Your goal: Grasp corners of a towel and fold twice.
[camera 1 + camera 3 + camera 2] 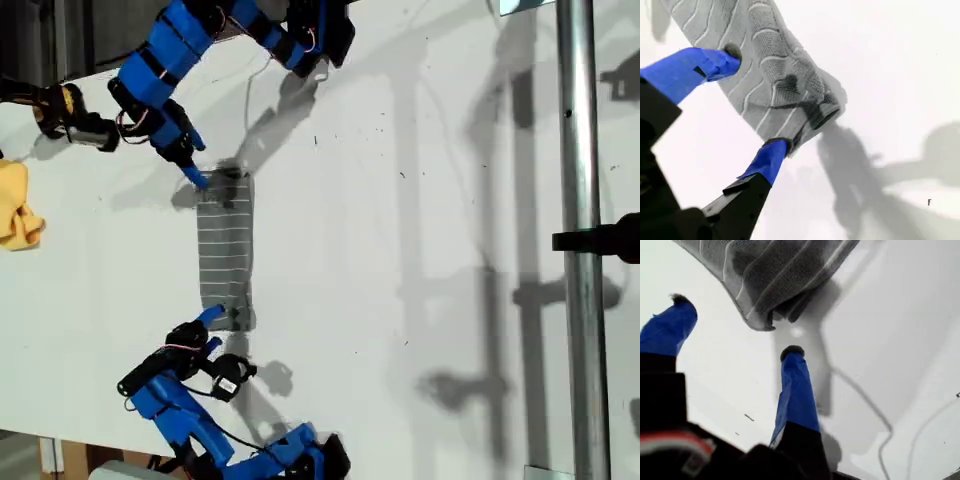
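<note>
Both jaws spread wide, nothing held; towel (224,248) lies folded narrow mid-tabletop (400,250).
My first gripper (735,325) and second gripper (757,97) sit at opposite ends; bunched layers risk a partial pinch, skewing the fold.

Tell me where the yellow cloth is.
The yellow cloth lies at the exterior view's left edge on the white table, apart from the towel.

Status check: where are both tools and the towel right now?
My first tool open, just short of the towel. My second tool open, straddling its end. Towel folded narrow. Yellow cloth well clear.
</note>
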`<action>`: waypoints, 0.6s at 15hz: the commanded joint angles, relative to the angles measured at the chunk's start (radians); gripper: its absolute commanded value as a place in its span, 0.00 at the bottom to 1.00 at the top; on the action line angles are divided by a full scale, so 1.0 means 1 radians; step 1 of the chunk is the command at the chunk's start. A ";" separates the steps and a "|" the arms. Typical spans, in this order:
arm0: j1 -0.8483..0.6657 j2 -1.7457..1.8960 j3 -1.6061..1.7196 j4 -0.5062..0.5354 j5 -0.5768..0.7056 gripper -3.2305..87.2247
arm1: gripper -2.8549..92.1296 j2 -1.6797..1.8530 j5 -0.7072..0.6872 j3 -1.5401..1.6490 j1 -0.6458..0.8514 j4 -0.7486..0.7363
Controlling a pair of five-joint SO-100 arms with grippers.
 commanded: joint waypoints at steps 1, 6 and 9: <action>-0.009 0.219 0.140 -0.044 -0.031 0.32 | 0.40 0.206 0.012 0.074 0.055 0.009; 0.071 0.818 0.779 -0.327 -0.127 0.10 | 0.38 0.529 0.098 0.430 0.058 -0.029; 0.156 1.103 1.103 -0.442 -0.227 0.05 | 0.38 0.712 0.170 0.624 0.015 -0.064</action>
